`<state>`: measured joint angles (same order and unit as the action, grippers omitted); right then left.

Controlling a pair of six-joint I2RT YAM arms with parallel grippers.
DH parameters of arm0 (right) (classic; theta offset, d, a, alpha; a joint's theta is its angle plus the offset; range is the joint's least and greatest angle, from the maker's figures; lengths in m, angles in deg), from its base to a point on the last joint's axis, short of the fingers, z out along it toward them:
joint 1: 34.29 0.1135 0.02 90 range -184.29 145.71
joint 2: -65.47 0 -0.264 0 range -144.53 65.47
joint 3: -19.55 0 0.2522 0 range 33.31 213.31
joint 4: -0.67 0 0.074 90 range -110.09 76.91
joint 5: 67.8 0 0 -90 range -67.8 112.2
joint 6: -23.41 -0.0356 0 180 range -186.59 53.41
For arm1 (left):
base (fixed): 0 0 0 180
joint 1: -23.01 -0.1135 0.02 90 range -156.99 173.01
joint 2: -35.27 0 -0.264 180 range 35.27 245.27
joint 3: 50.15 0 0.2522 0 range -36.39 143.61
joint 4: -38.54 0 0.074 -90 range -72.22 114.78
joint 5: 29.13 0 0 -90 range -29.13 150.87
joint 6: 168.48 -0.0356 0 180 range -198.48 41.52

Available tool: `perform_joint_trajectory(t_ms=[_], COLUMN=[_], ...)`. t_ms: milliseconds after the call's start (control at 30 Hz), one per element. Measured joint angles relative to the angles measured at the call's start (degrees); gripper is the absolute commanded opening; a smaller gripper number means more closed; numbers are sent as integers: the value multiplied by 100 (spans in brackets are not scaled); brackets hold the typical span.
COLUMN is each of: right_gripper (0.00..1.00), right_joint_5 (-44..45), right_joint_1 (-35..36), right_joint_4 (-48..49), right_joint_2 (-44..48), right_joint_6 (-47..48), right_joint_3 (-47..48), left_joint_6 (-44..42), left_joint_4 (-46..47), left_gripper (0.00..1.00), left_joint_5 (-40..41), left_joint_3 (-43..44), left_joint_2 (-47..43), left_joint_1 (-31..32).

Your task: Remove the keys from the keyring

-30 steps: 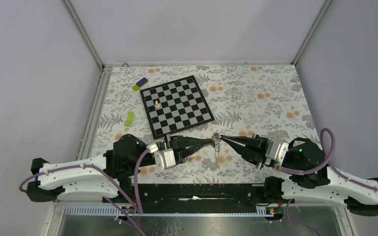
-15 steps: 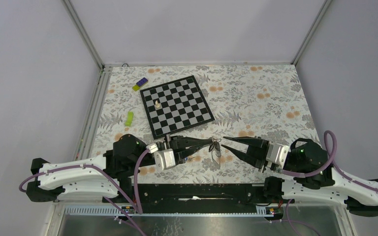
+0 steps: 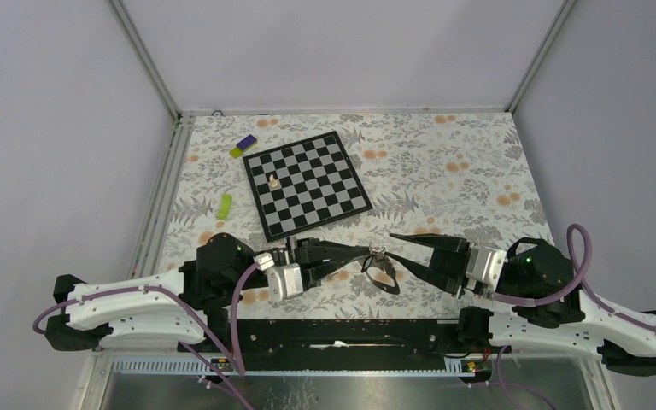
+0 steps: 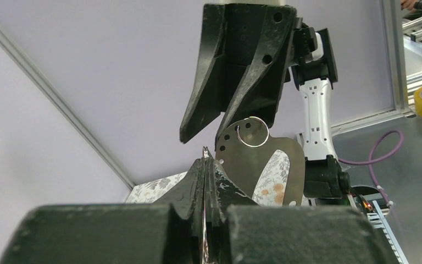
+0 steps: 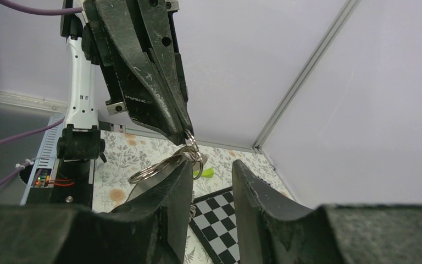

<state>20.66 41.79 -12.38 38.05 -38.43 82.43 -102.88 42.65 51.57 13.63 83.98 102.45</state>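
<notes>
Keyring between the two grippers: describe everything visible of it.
The thin silvery wire keyring hangs above the floral table, pinched by the black left gripper, whose jaws are shut on it. Its steel-looking coils show as a narrow oval in the right wrist view. A flat silvery plate dangles from it. The black right gripper stands open beside it; contact cannot be told.

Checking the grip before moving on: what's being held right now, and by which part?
The left gripper's shut fingertips pinch the thin silvery metal keyring by a small loop at its top. The open right gripper holds nothing.
</notes>
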Motion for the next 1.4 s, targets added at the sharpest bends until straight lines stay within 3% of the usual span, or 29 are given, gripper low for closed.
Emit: perform_joint_trajectory(t_ms=[233,433,700,1233,1400], right_gripper=[43,35,34,20,9], right_joint_5=[-9,-125,-269,-269,-269], right_joint_1=[0,0,0,0,0], right_joint_4=[-7,-15,-138,-321,-323], right_joint_2=[-151,-179,-214,-286,-284], right_joint_6=[-48,-173,-315,-385,-385], right_joint_3=[0,0,52,55,55], left_joint_6=[-66,-83,-87,-90,-92], left_joint_4=[-96,-153,-153,-153,-153], left_gripper=[0,0,0,0,0], left_joint_5=[-214,-254,-254,-251,-254], left_joint_3=[0,0,0,0,0], left_joint_2=[-39,-63,-63,-63,-63], left_joint_1=[0,0,0,0,0])
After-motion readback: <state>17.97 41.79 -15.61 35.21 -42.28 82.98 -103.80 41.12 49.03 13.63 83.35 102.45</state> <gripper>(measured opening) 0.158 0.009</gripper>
